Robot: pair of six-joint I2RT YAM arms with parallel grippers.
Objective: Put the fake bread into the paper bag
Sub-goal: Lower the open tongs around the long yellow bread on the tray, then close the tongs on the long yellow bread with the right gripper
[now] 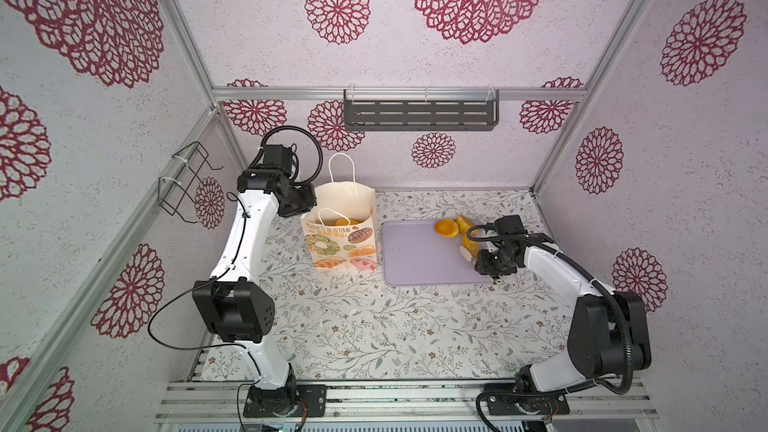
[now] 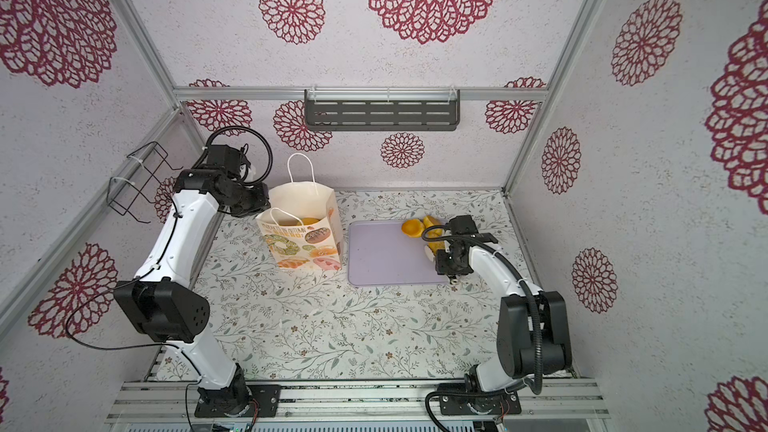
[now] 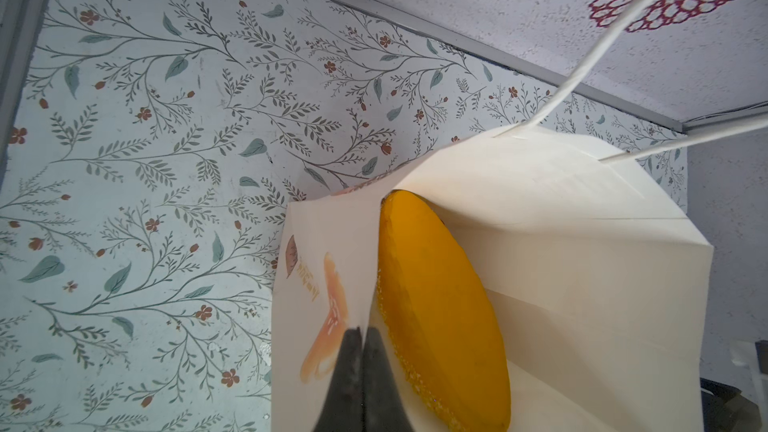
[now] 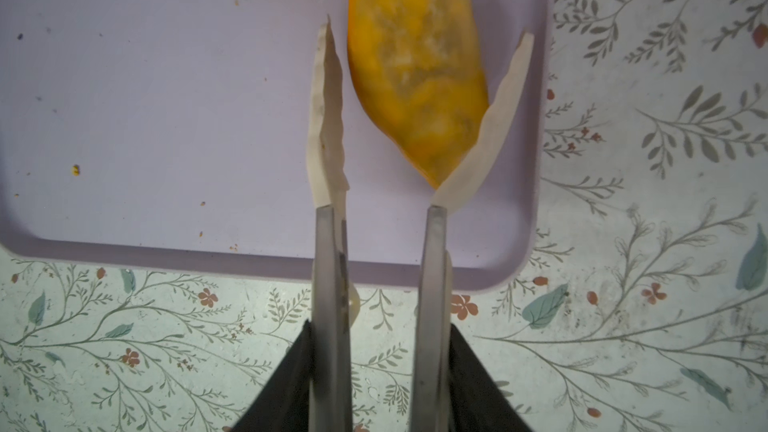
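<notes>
Floral-print tabletop (image 1: 374,326) carries everything.
Flat lilac plastic tray (image 1: 415,259) lies right of centre. It is mostly bare, with a few orange crumbs showing in the right wrist view.
Cream paper carrier bag with printed doughnuts (image 1: 340,247) stands upright just left of the tray, mouth open. One white loop handle stands up at the back, the other droops over the front.
Left gripper (image 3: 363,332): jaws fully closed, pinching the bag's side wall at the rim. In both top views the fingers are hidden behind the wrist and the bag.
Oval orange toy loaf (image 3: 436,305) is inside the bag, leaning on the inner wall right beside that pinch.
Remaining bread sits at the tray's far right corner. Long orange toy loaf (image 4: 415,76) lies near the tray's right rim, and round orange toy bun (image 1: 446,227) sits further back with a yellow wedge-shaped piece (image 1: 463,224) next to it.
Right gripper (image 4: 428,27): jaws partly open, low over the tray and straddling the near end of the long loaf. One cream pad (image 4: 490,130) touches the loaf's edge, while the other pad (image 4: 326,118) stands clear of it. No grip closed.
The tray rim runs just outside the touching pad.
</notes>
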